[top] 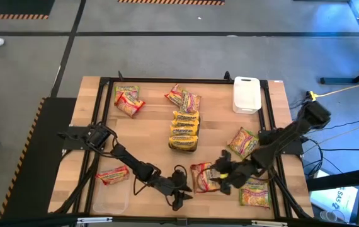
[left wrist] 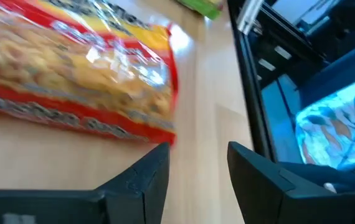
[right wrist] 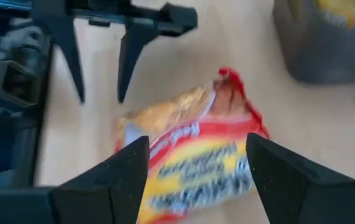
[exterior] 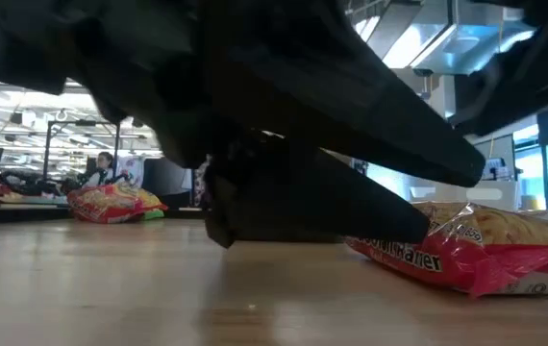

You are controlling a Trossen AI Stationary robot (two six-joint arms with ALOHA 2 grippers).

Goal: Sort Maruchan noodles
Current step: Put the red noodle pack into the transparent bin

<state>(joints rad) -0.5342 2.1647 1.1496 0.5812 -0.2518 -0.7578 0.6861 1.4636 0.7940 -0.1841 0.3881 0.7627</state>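
Red noodle packet (right wrist: 193, 155), flat on the table (top: 154, 135) near its front edge, lying well below the spread fingers of the right hand (right wrist: 193, 171), which are not closed on it. Left hand (left wrist: 196, 171), fingers apart and empty, just beside the same packet. Yellow packets (top: 184, 131) stacked at table centre. Green-and-pink packets (top: 255, 192) by the right arm. Further packets (top: 128, 99) at the far left corner. White tray (top: 246, 94), far right.
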